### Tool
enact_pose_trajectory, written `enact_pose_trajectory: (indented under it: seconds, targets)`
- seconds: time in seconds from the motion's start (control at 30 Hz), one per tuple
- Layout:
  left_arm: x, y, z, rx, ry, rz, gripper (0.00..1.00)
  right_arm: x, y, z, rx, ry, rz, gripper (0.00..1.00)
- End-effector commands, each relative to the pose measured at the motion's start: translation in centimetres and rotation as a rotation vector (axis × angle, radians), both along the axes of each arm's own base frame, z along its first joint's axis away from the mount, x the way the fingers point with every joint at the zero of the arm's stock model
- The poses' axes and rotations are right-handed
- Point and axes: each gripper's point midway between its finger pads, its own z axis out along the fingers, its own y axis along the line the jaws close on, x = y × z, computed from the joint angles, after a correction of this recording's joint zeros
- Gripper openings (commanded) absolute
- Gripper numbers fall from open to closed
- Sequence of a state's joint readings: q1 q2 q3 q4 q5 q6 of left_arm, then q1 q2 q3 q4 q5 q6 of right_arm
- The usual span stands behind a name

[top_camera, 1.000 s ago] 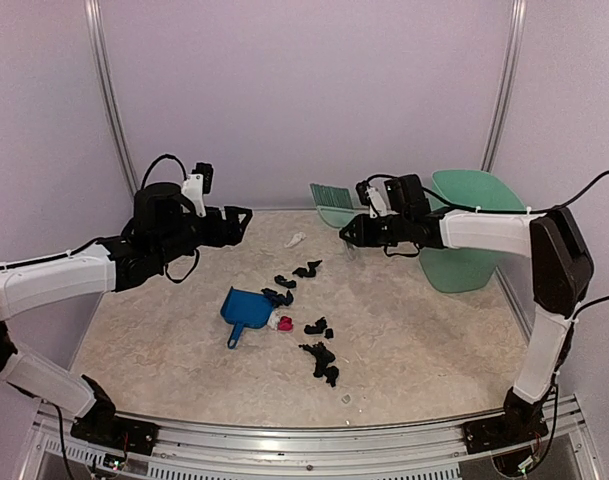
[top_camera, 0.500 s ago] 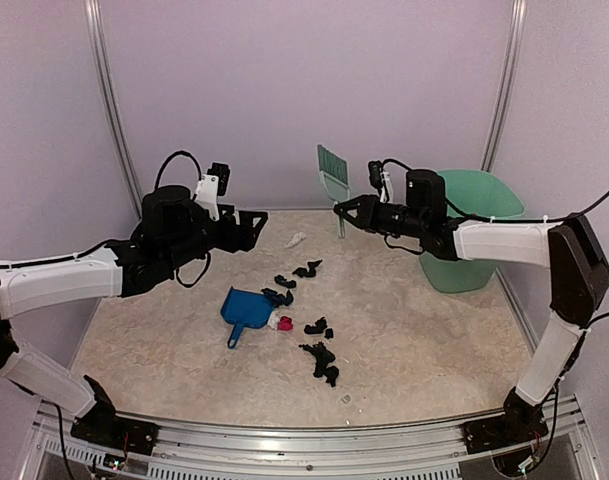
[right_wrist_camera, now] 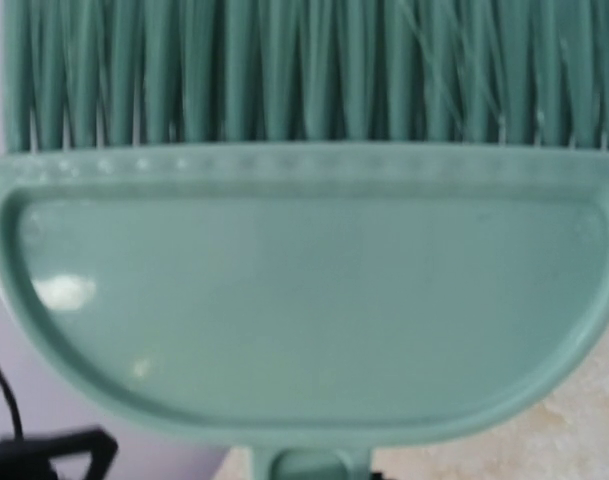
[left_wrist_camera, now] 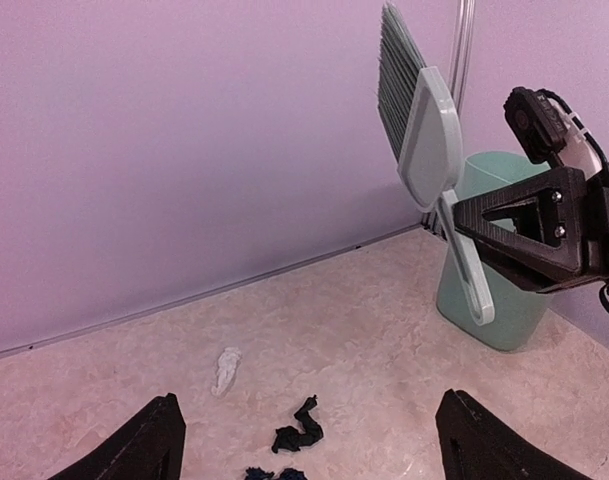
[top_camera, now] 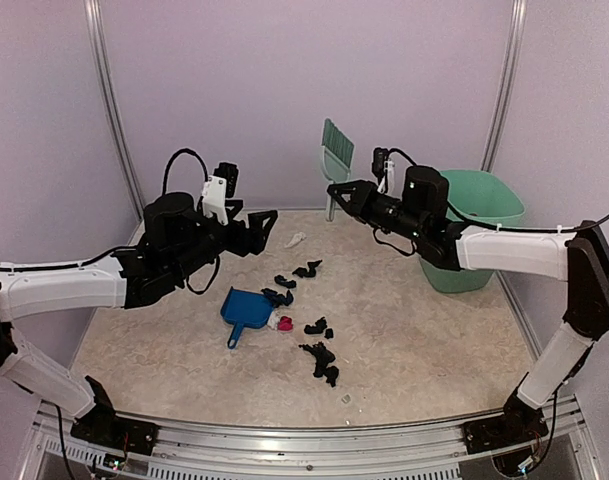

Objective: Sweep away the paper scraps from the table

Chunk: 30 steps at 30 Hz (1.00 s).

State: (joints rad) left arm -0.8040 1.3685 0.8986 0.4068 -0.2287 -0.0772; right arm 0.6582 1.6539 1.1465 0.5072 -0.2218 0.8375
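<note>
Black paper scraps [top_camera: 322,360] lie scattered across the middle of the table [top_camera: 434,340], with a pink one [top_camera: 285,322] and a white one [top_camera: 295,240] among them. In the left wrist view a black scrap [left_wrist_camera: 299,428] and the white scrap [left_wrist_camera: 226,368] lie on the table ahead. My right gripper [top_camera: 340,193] is shut on the handle of the green hand brush [top_camera: 334,150], held high with its bristles up; the brush head [right_wrist_camera: 304,300] fills the right wrist view. My left gripper [top_camera: 261,226] hovers open and empty above the scraps, its fingers [left_wrist_camera: 149,445] wide apart.
A blue dustpan [top_camera: 244,309] lies on the table just left of the scraps. A mint-green bin [top_camera: 476,235] stands at the back right, under my right forearm. Purple walls close off the back and both sides.
My right arm has lifted the brush higher in the air. My left arm has reached forward and to the right.
</note>
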Motion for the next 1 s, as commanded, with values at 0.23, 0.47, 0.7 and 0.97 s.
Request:
enact_pose_trajectory:
  seconds: [0.23,0.47,0.7,0.97]
  targets:
    - [-1.7,-3.8,0.8,-0.027,-0.057,-0.171,0.86,-0.1,-0.8,2.6,0.187,0.117,-0.258,0.0]
    - [-1.7,-5.9,1.1,-0.049,-0.06,-0.248,0.77,-1.2,1.0,1.2,0.3,0.277,-0.243,0.0]
    - [-1.3,-7.5,0.7,-0.087,-0.046,-0.29,0.71,-2.2,2.1,0.3,0.372,0.36,-0.253,0.0]
    - [-0.6,-8.7,0.6,-0.116,-0.044,-0.298,0.64,-3.2,3.4,-0.3,0.404,0.415,-0.225,0.0]
